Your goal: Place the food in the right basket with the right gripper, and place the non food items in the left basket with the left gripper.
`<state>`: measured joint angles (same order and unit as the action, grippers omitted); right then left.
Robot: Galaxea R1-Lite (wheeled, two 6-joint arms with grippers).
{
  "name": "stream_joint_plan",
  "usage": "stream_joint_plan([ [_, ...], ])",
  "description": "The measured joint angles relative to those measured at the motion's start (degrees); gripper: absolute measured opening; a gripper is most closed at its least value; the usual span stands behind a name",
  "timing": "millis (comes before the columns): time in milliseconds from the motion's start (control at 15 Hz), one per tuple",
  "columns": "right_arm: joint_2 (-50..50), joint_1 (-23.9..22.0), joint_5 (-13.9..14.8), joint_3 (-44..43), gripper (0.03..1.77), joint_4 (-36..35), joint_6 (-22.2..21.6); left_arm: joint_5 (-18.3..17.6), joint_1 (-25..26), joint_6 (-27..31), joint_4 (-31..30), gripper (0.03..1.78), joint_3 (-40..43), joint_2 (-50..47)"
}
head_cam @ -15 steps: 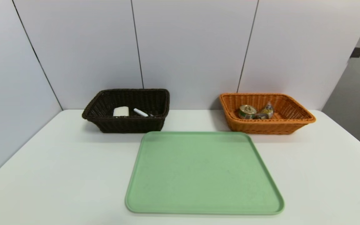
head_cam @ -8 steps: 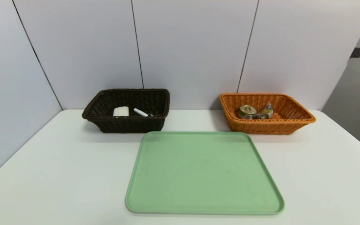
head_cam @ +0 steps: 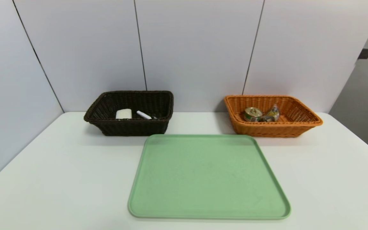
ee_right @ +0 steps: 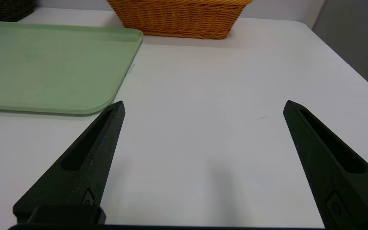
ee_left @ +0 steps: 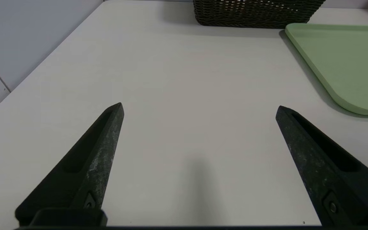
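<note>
The dark brown basket (head_cam: 129,127) at the back left holds a white block (head_cam: 123,113) and a white pen (head_cam: 143,115). The orange basket (head_cam: 299,126) at the back right holds a tin can (head_cam: 253,114) and a clear food packet (head_cam: 271,114). The green tray (head_cam: 208,175) between them lies bare. Neither arm shows in the head view. My left gripper (ee_left: 199,107) stands open over bare table, short of the brown basket (ee_left: 254,14). My right gripper (ee_right: 204,105) stands open over bare table beside the tray (ee_right: 43,67), short of the orange basket (ee_right: 177,19).
The white table (head_cam: 59,179) is bounded by grey wall panels (head_cam: 196,48) at the back and on the left. Its right edge borders a darker gap (head_cam: 363,95).
</note>
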<state>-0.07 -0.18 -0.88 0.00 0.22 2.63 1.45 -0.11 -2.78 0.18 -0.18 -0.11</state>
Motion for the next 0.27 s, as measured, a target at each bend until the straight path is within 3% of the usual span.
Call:
stream_joint_plan([
  [267,0.0,0.0,0.9,0.0,1.71,0.0,-2.6,0.0,0.0,0.0,0.0,1.69,0.0,0.0],
])
